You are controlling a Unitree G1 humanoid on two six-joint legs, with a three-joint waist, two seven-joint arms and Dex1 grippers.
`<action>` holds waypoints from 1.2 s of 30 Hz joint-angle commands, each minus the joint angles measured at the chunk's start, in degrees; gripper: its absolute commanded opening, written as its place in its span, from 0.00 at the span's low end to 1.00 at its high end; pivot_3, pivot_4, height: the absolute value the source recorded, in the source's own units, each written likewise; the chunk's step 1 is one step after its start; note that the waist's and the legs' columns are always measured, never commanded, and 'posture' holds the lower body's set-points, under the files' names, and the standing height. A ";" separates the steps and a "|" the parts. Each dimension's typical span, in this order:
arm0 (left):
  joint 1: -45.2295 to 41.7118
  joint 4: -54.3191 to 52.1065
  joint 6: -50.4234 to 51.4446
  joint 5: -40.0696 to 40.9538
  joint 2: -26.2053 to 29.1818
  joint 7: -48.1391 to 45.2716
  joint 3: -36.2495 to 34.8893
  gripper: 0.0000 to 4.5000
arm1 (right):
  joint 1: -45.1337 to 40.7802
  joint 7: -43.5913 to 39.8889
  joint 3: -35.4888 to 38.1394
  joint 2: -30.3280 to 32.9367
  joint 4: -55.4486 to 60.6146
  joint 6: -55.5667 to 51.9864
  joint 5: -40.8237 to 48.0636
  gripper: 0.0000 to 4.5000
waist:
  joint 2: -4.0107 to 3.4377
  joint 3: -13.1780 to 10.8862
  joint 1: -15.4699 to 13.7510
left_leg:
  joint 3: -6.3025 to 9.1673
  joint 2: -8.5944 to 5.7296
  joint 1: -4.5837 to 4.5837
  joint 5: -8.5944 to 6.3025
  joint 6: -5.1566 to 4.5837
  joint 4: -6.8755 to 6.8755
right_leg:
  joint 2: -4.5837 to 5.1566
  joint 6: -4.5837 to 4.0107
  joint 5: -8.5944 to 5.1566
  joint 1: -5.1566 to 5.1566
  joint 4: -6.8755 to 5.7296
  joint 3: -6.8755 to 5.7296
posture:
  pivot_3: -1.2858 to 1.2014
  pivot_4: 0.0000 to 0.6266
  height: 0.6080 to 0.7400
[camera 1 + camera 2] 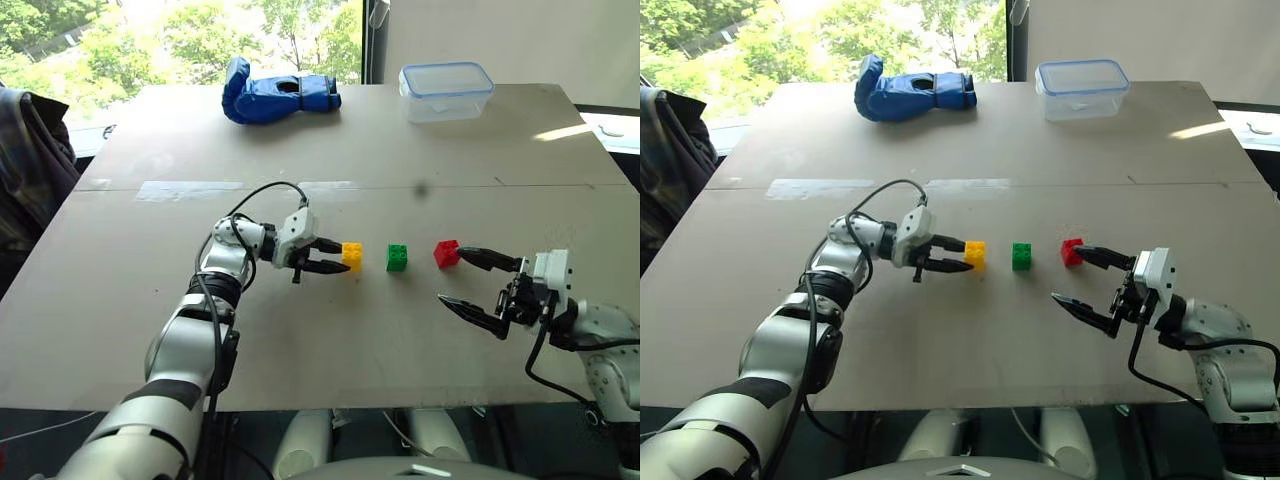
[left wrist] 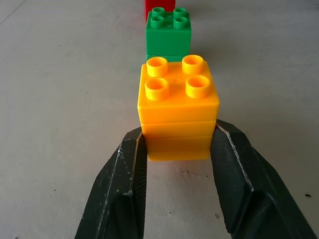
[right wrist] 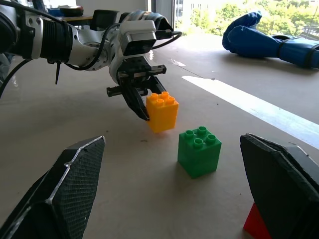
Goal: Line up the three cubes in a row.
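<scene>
The left gripper (image 1: 333, 255) clamps the glossy, studded yellow cube (image 2: 178, 107). Green cube (image 1: 397, 257) and red cube (image 1: 446, 253) sit beside it. The right gripper (image 1: 470, 282) gapes wide.

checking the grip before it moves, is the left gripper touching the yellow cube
Touching. The left wrist view shows both fingers of the left gripper pressed against the yellow cube's sides.

In the left wrist view the red cube (image 2: 160, 9) beyond the left pincer (image 2: 179, 149) is cut by the picture's edge, its lower part hidden behind the green cube (image 2: 168, 34); the yellow cube (image 2: 178, 107) hides that one's base; in the right wrist view, the red cube shows one corner, the rest hidden by a finger (image 3: 286, 189).
</scene>
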State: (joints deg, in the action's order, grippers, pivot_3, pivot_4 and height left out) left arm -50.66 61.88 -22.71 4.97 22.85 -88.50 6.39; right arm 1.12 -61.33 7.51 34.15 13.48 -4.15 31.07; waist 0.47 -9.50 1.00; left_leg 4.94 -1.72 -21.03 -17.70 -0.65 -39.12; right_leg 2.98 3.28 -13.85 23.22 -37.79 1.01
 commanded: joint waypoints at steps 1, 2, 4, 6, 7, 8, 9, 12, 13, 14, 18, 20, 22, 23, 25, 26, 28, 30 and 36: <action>-0.06 -1.10 -0.88 -0.79 0.19 0.39 0.16 0.28 | -0.20 -0.22 1.42 0.50 1.49 1.60 0.18 1.00 | 0.00 0.00 -0.01 | -0.01 0.00 0.01 0.00 0.00 0.00 | 0.00 0.00 0.00 0.00 -0.02 0.00 | 0.52 0.24 1.00; 0.23 -1.42 -0.82 -0.83 0.25 0.36 0.24 0.28 | -0.26 -0.20 1.53 0.52 1.47 1.58 0.33 1.00 | 0.01 -0.01 -0.02 | 0.00 0.00 0.01 0.00 0.00 0.00 | 0.00 0.00 0.00 0.00 -0.03 0.00 | 0.52 0.24 1.00; 0.55 -1.82 -0.66 -0.84 0.32 0.34 0.27 0.28 | -0.30 -0.23 1.60 0.58 1.40 1.64 0.39 1.00 | 0.02 -0.01 -0.06 | 0.00 0.00 0.01 0.00 0.00 -0.01 | 0.00 0.00 0.00 0.00 -0.03 0.00 | 0.52 0.24 1.00; 0.68 -2.12 -0.27 -0.72 0.36 0.28 0.20 0.28 | -0.31 -0.30 1.58 0.67 1.31 1.72 0.30 1.00 | 0.02 -0.01 -0.11 | 0.00 0.00 0.00 0.00 0.00 -0.02 | 0.00 0.00 0.00 0.00 -0.02 0.00 | 0.52 0.24 1.00; 0.69 -2.17 -0.13 -0.72 0.37 0.36 0.18 0.28 | -0.33 -0.32 1.57 0.69 1.29 1.73 0.28 1.00 | 0.03 -0.02 -0.12 | 0.00 0.00 0.00 0.00 0.00 -0.02 | 0.00 0.00 0.00 0.00 -0.02 0.00 | 0.52 0.24 1.00; 0.71 -2.22 -0.03 -0.70 0.35 0.43 0.15 0.28 | -0.34 -0.37 1.58 0.70 1.26 1.73 0.32 1.00 | 0.02 -0.01 -0.12 | 0.00 0.00 0.00 0.00 0.00 -0.02 | 0.00 0.00 0.00 0.00 -0.02 0.00 | 0.52 0.24 1.00; 0.72 -2.25 0.10 -0.73 0.35 0.49 0.18 0.28 | -0.54 -0.41 1.43 0.68 1.09 1.77 0.20 1.00 | 0.03 -0.02 -0.12 | 0.00 0.00 0.00 0.00 0.00 -0.02 | 0.00 0.00 0.00 0.00 -0.02 0.00 | 0.52 0.24 1.00; 0.69 -2.26 0.42 -0.79 0.38 0.54 0.22 0.28 | -1.09 -0.49 1.09 0.59 0.77 1.75 0.05 1.00 | 0.03 -0.02 -0.09 | 0.00 0.00 0.00 0.00 0.00 -0.02 | 0.00 0.00 0.00 0.00 -0.03 0.00 | 0.52 0.24 1.00; 0.67 -2.23 0.50 -0.78 0.38 0.58 0.20 0.28 | -1.24 -0.51 1.05 0.56 0.70 1.72 0.05 1.00 | 0.03 -0.02 -0.10 | 0.00 0.00 0.00 0.00 0.00 -0.02 | 0.00 0.00 0.00 0.00 -0.03 0.00 | 0.52 0.24 1.00; 0.60 -2.11 0.86 -0.77 0.41 0.86 0.10 0.28 | -1.40 -0.54 0.98 0.56 0.63 1.71 -0.01 1.00 | 0.03 -0.02 -0.10 | 0.00 0.00 0.00 0.00 0.00 -0.02 | 0.00 0.00 0.00 0.00 -0.03 0.00 | 0.52 0.24 1.00; 0.30 -1.23 0.75 -1.07 0.69 1.39 0.05 0.28 | -1.84 -0.46 0.72 0.38 0.51 1.68 -0.25 1.00 | 0.03 -0.02 -0.11 | 0.00 0.00 0.01 0.00 0.00 -0.03 | 0.00 0.00 0.00 0.00 -0.03 0.00 | 0.52 0.24 1.00; 0.22 -0.89 0.90 -1.16 0.82 1.31 0.10 0.28 | -1.94 -0.41 0.60 0.30 0.54 1.61 -0.32 1.00 | 0.03 -0.02 -0.10 | 0.00 0.00 0.01 0.00 0.00 -0.03 | 0.00 0.00 0.00 0.00 -0.04 0.00 | 0.52 0.24 1.00; 0.05 -0.34 0.45 -1.47 0.82 2.16 0.10 0.28 | -2.02 -0.33 0.50 0.20 0.55 1.57 -0.40 1.00 | 0.03 -0.01 -0.10 | 0.00 0.00 0.01 0.00 0.00 -0.04 | 0.00 0.00 0.00 0.00 -0.05 0.00 | 0.52 0.24 1.00; -0.01 -0.16 0.28 -1.54 0.80 2.36 0.07 0.28 | -2.05 -0.31 0.47 0.16 0.56 1.56 -0.43 1.00 | 0.03 -0.02 -0.10 | 0.00 0.00 0.01 0.00 0.00 -0.04 | 0.00 0.00 0.00 0.00 -0.05 0.00 | 0.52 0.24 1.00; -0.13 0.21 0.27 -1.62 0.77 2.39 0.06 0.28 | -2.16 -0.17 0.37 0.06 0.59 1.53 -0.56 1.00 | 0.03 -0.01 -0.10 | 0.00 0.00 0.02 0.00 0.00 -0.05 | 0.00 0.00 0.00 0.00 -0.07 0.00 | 0.52 0.24 1.00; -0.18 0.37 0.26 -1.69 0.73 2.46 0.08 0.28 | -2.17 -0.16 0.36 0.06 0.62 1.51 -0.57 1.00 | 0.03 -0.01 -0.10 | 0.00 0.00 0.02 0.00 0.00 -0.06 | 0.00 0.00 0.00 0.00 -0.08 0.01 | 0.52 0.24 1.00; -0.35 0.82 -0.54 -2.15 0.66 3.67 0.11 0.28 | -2.19 -0.10 0.35 0.05 0.69 1.51 -0.58 1.00 | 0.03 -0.01 -0.10 | -0.01 0.00 0.03 0.00 0.00 -0.07 | 0.00 0.00 0.00 0.00 -0.09 0.01 | 0.52 0.24 1.00; -0.55 1.17 -0.91 -2.33 0.59 4.24 0.10 0.28 | -2.15 -0.09 0.41 0.12 0.80 1.51 -0.56 1.00 | 0.03 -0.01 -0.11 | -0.01 0.00 0.04 0.00 0.00 -0.08 | 0.00 0.00 0.00 -0.01 -0.10 0.01 | 0.52 0.24 1.00; -1.04 2.40 -2.08 -3.26 0.59 5.66 0.24 0.28 | -2.01 -0.07 0.61 0.21 1.17 1.47 -0.38 1.00 | 0.03 -0.01 -0.11 | -0.01 0.00 0.05 0.00 0.00 -0.09 | 0.00 0.00 0.00 -0.01 -0.12 0.02 | 0.52 0.24 1.00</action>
State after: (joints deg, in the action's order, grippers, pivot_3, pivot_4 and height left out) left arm -51.12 63.41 -24.18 2.69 22.92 -84.45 6.81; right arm -0.49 -61.35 7.47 34.14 12.92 -3.47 30.10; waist 0.50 -9.52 0.89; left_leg 4.93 -1.72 -20.98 -17.70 -0.65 -39.20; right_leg 2.98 3.28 -13.85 23.21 -37.91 1.03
